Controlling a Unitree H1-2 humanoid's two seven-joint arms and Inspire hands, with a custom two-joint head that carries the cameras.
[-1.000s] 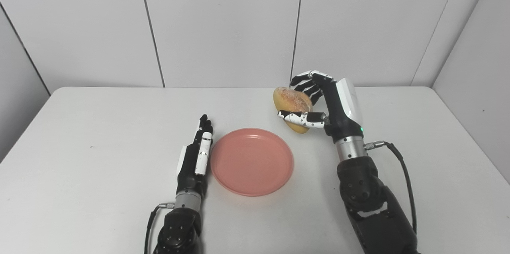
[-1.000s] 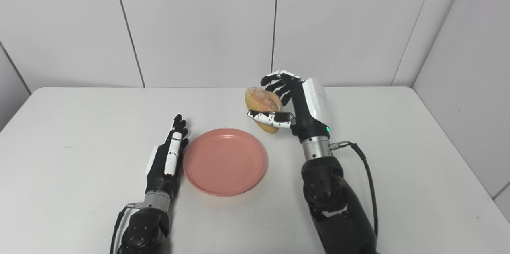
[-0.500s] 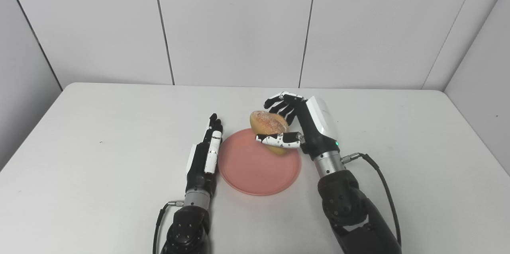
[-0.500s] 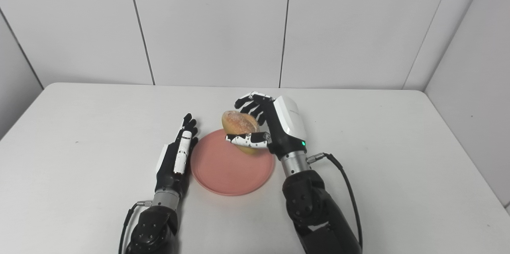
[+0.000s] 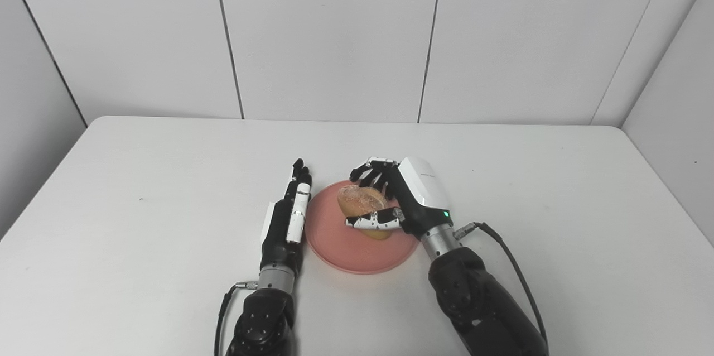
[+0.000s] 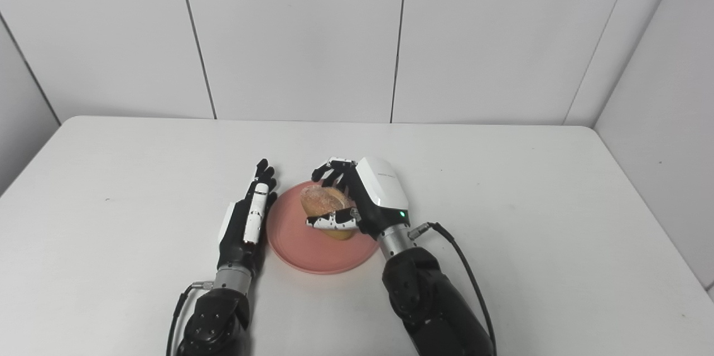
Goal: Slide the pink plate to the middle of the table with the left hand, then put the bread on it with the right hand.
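Note:
The pink plate [image 5: 334, 247] lies near the middle of the white table [image 5: 139, 177]. A golden-brown bread roll [image 5: 361, 203] is low over the plate's centre; whether it touches the plate I cannot tell. My right hand [image 5: 401, 200] is shut on the roll, fingers curled over its far side and thumb across its front. My left hand [image 5: 287, 219] lies flat and open on the table, edge-on against the plate's left rim, holding nothing. In the right eye view the roll [image 6: 322, 200] and plate [image 6: 290, 244] look the same.
A black cable [image 5: 513, 272] runs from my right wrist across the table toward the lower right. White wall panels [image 5: 334, 38] stand behind the table's far edge, and a side wall [image 5: 675, 110] closes off the right.
My right hand has carried the bread leftward and down, from beside the plate to low over its centre. The camera view shifted between the earliest frames and now. The left hand stayed put.

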